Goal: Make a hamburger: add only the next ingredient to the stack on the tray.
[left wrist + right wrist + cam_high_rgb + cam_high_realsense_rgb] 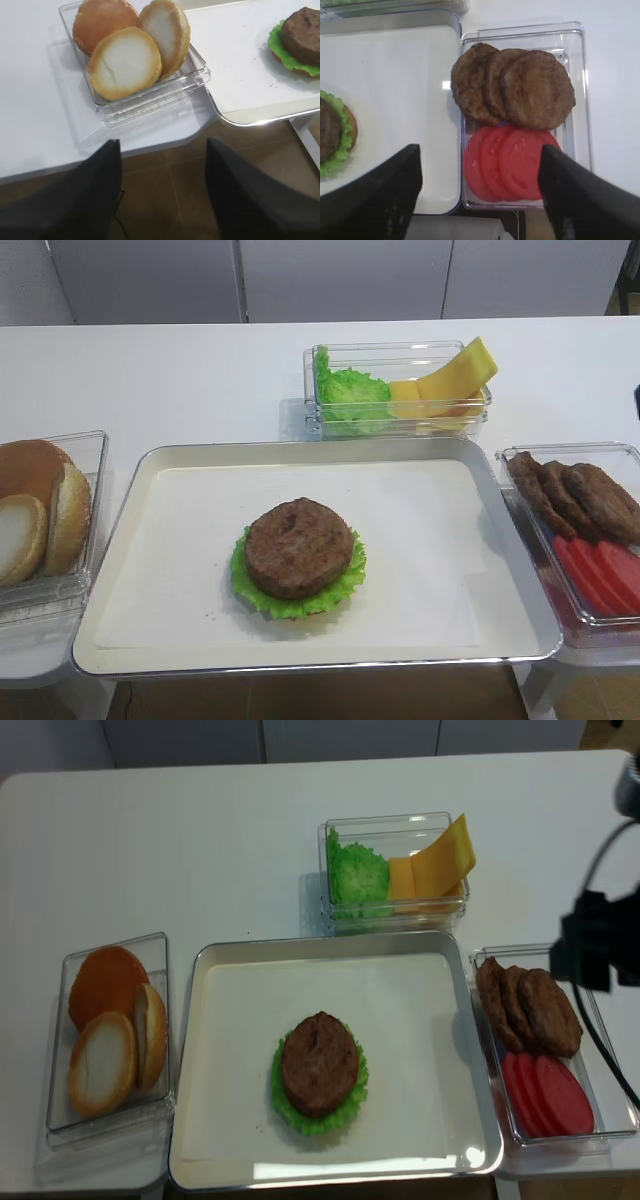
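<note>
On the silver tray [420, 540] lined with white paper, the stack [245, 580] shows a frilly lettuce rim with a dark brown meat patty [298, 545] lying on top. Three more patties [520, 87] overlap in a clear box right of the tray, with three red tomato slices [510, 162] in front of them. My right gripper [480, 152] hovers open above the front of that box, with nothing between its fingers [405, 180]. My left gripper [164, 142] is open and empty, out past the table's front edge, near the bun box.
A clear box of bun halves [35, 510] stands left of the tray. Another clear box behind the tray holds lettuce [350, 395] and yellow cheese slices [450, 380]. The right arm's dark body [595, 945] hangs over the right table edge.
</note>
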Available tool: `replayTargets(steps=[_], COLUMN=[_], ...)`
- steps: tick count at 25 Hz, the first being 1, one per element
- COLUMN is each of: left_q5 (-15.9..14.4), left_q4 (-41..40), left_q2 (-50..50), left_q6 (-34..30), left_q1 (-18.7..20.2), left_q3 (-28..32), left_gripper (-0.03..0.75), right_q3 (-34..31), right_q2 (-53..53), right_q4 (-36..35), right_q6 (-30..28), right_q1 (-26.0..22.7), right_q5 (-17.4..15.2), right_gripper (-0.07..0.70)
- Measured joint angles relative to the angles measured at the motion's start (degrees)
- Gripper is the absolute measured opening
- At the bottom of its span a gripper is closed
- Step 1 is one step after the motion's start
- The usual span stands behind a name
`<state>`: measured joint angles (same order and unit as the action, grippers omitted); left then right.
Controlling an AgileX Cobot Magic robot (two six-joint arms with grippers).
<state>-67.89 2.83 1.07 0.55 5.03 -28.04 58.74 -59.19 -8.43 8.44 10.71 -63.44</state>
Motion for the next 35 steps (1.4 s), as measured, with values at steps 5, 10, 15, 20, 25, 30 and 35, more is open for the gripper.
replayTargets(steps=[5, 10, 15, 20, 25, 30, 35], left_q5=[0.0, 0.0, 0.0, 0.0, 0.1, 0.1, 0.1], left_q4=[0.0, 0.0, 0.0, 0.0, 0.0, -0.1, -0.1], left_q2=[0.0, 0.0, 0.0, 0.0, 0.0, 0.0, 0.0], left_q6=[0.0, 0.0, 0.0, 0.0, 0.0, 0.0, 0.0], left_q1=[0.0, 0.0, 0.0, 0.0, 0.0, 0.0, 0.0], left_q3=[0.0, 0.0, 0.0, 0.0, 0.0, 0.0, 0.0], left_gripper=[0.402, 0.402, 0.402, 0.402, 0.402, 0.402, 0.402], right_q3=[-6.8, -12.6, -18.0, -21.9, -22.3, -22.7, -27.5], right_q2=[12.9, 26.8, 39.4, 53.5, 60.3, 60.4, 60.4], right_q4=[0.1, 0.1, 0.1, -0.1, 2.5, 6.3, 7.5], right_q6=[-0.1, -1.2, -2.8, -3.3, -3.5, -4.0, -4.5], right_q1=[0.0, -0.2, -0.3, -0.3, -0.3, -0.3, -0.3], right_q5=[-0.8, -3.8, -8.6, -9.7, -10.1, -7.2, -4.5], right_gripper=[0.559, 0.559, 0.558, 0.557, 0.557, 0.557, 0.557])
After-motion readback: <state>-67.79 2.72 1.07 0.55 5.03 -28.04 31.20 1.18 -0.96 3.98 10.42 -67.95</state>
